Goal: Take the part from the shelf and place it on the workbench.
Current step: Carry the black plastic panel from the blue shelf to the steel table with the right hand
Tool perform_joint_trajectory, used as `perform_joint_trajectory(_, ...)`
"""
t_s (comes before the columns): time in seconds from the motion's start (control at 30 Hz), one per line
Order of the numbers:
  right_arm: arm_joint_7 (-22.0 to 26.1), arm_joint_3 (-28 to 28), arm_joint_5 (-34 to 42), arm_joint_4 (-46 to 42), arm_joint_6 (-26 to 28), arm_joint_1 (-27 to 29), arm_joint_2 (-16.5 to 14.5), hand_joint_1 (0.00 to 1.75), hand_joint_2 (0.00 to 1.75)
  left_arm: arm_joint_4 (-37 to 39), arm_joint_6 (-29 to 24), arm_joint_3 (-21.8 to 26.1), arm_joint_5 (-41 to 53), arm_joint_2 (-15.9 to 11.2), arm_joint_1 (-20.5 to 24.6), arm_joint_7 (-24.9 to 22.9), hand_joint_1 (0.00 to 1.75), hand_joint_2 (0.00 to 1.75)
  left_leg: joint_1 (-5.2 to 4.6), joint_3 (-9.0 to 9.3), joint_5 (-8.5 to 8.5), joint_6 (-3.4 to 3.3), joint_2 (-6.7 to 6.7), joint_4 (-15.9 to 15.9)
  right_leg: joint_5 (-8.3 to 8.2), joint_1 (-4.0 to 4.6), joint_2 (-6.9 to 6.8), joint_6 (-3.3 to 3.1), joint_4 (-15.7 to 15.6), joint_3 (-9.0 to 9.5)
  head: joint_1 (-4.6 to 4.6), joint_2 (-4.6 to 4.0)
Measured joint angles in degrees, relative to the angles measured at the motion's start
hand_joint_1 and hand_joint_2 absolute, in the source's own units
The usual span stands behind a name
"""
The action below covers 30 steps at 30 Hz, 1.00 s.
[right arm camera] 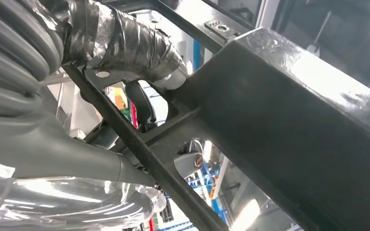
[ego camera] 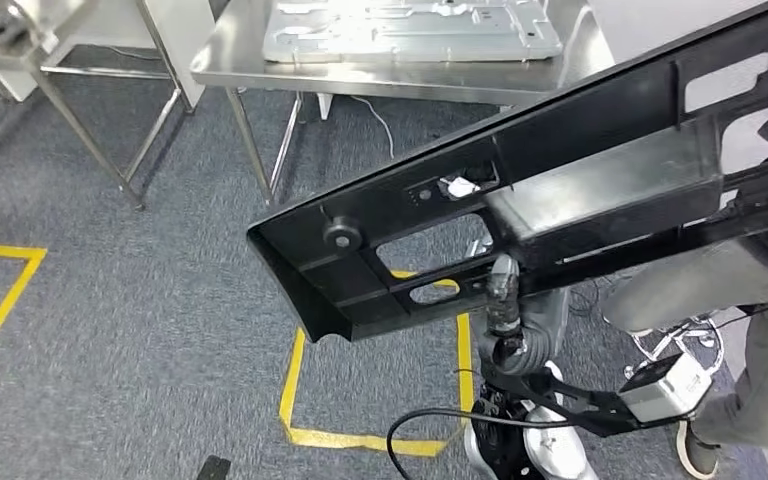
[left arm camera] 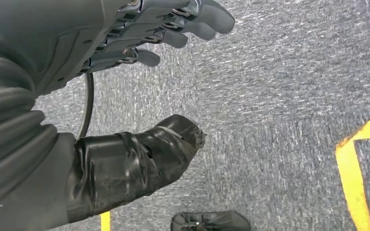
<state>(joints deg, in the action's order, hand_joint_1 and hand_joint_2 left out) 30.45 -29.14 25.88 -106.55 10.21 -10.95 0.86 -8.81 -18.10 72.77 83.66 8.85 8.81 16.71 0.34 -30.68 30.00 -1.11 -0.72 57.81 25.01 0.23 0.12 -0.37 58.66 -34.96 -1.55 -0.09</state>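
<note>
One black part [ego camera: 520, 200], long frame with cut-outs, held aloft tilted across head view, rising toward 2 o'clock. Right hand [right arm camera: 125, 53] grips it from beneath, taped thumb pressed on frame bar. Left hand [left arm camera: 125, 96] holds nothing, fingers spread above grey carpet [left arm camera: 279, 96]. One steel workbench [ego camera: 260, 75] at 12 o'clock, carrying one grey metal panel [ego camera: 410, 30]. Yellow floor tape [ego camera: 360, 436] at 6 o'clock.

**Right hand grips, left hand free**

The right hand [right arm camera: 125, 53] grips the part [ego camera: 520, 200], with its taped thumb pressed against the frame. The left hand [left arm camera: 139, 91] hangs over the floor, fingers apart and thumb spread, holding nothing.
</note>
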Motion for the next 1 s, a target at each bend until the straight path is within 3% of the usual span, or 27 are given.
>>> perform_joint_trajectory(0.07,0.0,0.0,-0.1,0.0,0.1,-0.1,0.0,1.75,1.75,0.0,0.0,0.0,0.0,0.0,0.0,0.0,0.0,1.75,0.0,-0.48,0.99,0.54,0.22,1.8,0.28,-0.34,-0.02,-0.5,-0.8,1.08,-0.04,0.0)
perform_joint_trajectory(0.1,-0.1,0.0,-0.3,0.0,0.1,-0.1,0.0,1.75,1.75,0.0,0.0,0.1,0.0,0.0,0.1,0.0,0.0,1.75,0.04,-1.74,1.97,0.77,0.31,4.4,0.5,-0.5,-0.12,-0.75,-1.0,1.72,-0.09,0.0)
perform_joint_trajectory(0.17,-0.2,0.0,-0.6,0.1,0.3,-0.2,-0.1,1.75,1.75,0.0,0.0,0.1,0.0,0.0,0.0,0.0,0.0,1.75,0.17,-6.48,4.09,1.12,0.36,12.0,1.19,-0.42,-0.26,-1.08,-1.1,2.56,-0.17,0.0)
perform_joint_trajectory(0.2,-0.3,0.0,-0.7,0.2,0.3,-0.2,-0.1,1.75,1.75,0.0,0.1,0.1,0.0,0.0,0.0,0.0,0.0,1.75,0.24,-8.78,4.37,1.24,0.37,15.0,1.57,-0.4,-0.25,-1.12,-1.1,2.96,-0.17,0.0)
perform_joint_trajectory(0.23,-0.4,0.0,-0.9,0.3,0.4,-0.2,-0.1,1.75,1.75,0.0,0.1,0.1,0.0,0.0,-0.2,-0.1,0.0,1.75,0.29,-10.31,3.63,1.32,0.37,16.2,1.98,-0.39,-0.2,-1.11,-1.1,3.43,-0.17,0.0)
perform_joint_trajectory(0.27,-0.4,0.0,-1.0,0.4,0.4,-0.2,-0.1,1.75,1.75,0.0,0.1,0.1,0.0,0.0,-0.2,-0.1,0.0,1.75,0.33,-10.63,1.71,1.33,0.38,15.0,2.42,-0.41,-0.12,-1.05,-1.1,4.01,-0.18,0.0)
perform_joint_trajectory(0.33,-0.4,0.0,-1.2,0.5,0.5,-0.2,-0.1,1.75,1.75,0.0,0.1,0.1,0.0,0.0,-0.3,-0.2,0.0,1.75,0.32,-8.38,-3.33,1.13,0.43,7.8,3.42,-0.43,-0.01,-0.72,-1.1,5.24,-0.15,0.0)
perform_joint_trajectory(0.37,-0.4,0.0,-1.2,0.5,0.5,-0.2,-0.1,1.75,1.75,0.0,0.1,0.1,0.0,-0.1,-0.2,-0.2,0.0,1.75,0.19,-6.97,-4.76,0.89,0.44,4.3,3.95,-0.37,0.04,-0.41,-1.1,5.61,-0.17,0.0)
perform_joint_trajectory(0.43,-0.4,0.0,-1.3,0.6,0.6,-0.3,-0.1,1.75,1.75,0.0,0.1,0.1,0.0,-0.1,-0.1,-0.2,0.0,1.75,-0.06,-5.48,-4.88,0.18,0.4,1.1,4.51,-0.24,0.07,0.32,-1.2,6.09,-0.15,0.0)
perform_joint_trajectory(0.53,-0.5,0.0,-1.4,0.6,0.7,-0.3,-0.1,1.75,1.75,0.0,0.1,0.1,0.0,-0.1,-0.2,-0.3,0.0,1.75,0.0,-4.47,-4.26,-1.03,0.21,0.3,4.88,-0.32,0.06,1.24,-0.3,6.6,-0.02,0.0)
perform_joint_trajectory(0.6,-0.5,0.0,-1.4,0.6,0.7,-0.4,-0.1,1.75,1.75,0.0,0.1,0.1,0.0,-0.1,-0.2,-0.3,0.0,1.75,0.01,-3.59,-3.82,-1.78,0.16,0.1,6.71,-0.49,0.04,1.6,4.2,4.25,0.07,0.0)
perform_joint_trajectory(0.7,-0.5,0.0,-1.4,0.8,0.8,-0.3,0.0,1.75,1.75,0.0,0.1,0.2,0.0,-0.1,-0.2,-0.3,0.0,1.75,-0.12,-2.65,-2.82,-2.14,0.16,0.2,10.24,-0.63,0.05,1.95,14.4,-2.72,0.17,0.0)
perform_joint_trajectory(0.73,-0.5,0.0,-1.4,0.8,0.8,-0.3,0.0,1.75,1.75,0.0,0.1,0.2,0.0,-0.1,-0.2,-0.3,0.0,1.75,-0.16,-2.16,-2.4,-2.11,0.14,0.2,9.89,-0.68,0.05,1.98,15.2,-4.04,0.18,0.0)
perform_joint_trajectory(0.77,-0.5,0.0,-1.4,0.9,0.8,-0.2,0.0,1.75,1.75,0.0,0.1,0.2,0.0,-0.1,-0.3,-0.3,0.0,1.75,-0.18,-1.51,-1.94,-2.03,0.1,0.2,8.32,-0.7,0.04,1.91,13.9,-4.32,0.18,0.0)
perform_joint_trajectory(0.83,-0.5,0.0,-1.4,0.9,0.8,-0.2,0.0,1.75,1.75,0.0,0.1,0.2,0.0,-0.1,-0.4,-0.3,0.0,1.75,-0.19,-0.13,-0.92,-1.73,0.04,0.2,2.79,-0.65,0.05,1.49,6.9,-2.52,0.19,0.0)
perform_joint_trajectory(0.87,-0.5,0.0,-1.4,1.0,0.8,-0.3,0.0,1.75,1.75,0.0,0.1,0.2,0.0,-0.1,-0.3,-0.3,0.0,1.75,-0.2,0.41,-0.48,-1.5,-0.03,0.2,1.31,-0.46,0.01,1.24,3.6,-1.59,0.16,0.0)
perform_joint_trajectory(0.93,-0.5,0.0,-1.4,1.0,0.8,-0.3,0.0,1.75,1.75,0.0,0.1,0.2,0.0,-0.1,-0.2,-0.3,0.0,1.75,-0.23,0.91,0.13,-0.8,-0.08,0.2,0.47,-0.09,-0.02,0.6,0.5,-0.61,0.12,0.0)
perform_joint_trajectory(1.0,-0.5,0.0,-1.4,1.1,0.8,-0.3,0.0,1.75,1.75,0.0,0.1,0.2,0.0,-0.1,-0.1,-0.4,0.0,1.75,-0.23,1.27,0.41,-0.08,0.0,0.6,0.52,-0.04,0.02,-0.14,0.0,0.08,0.12,0.0)
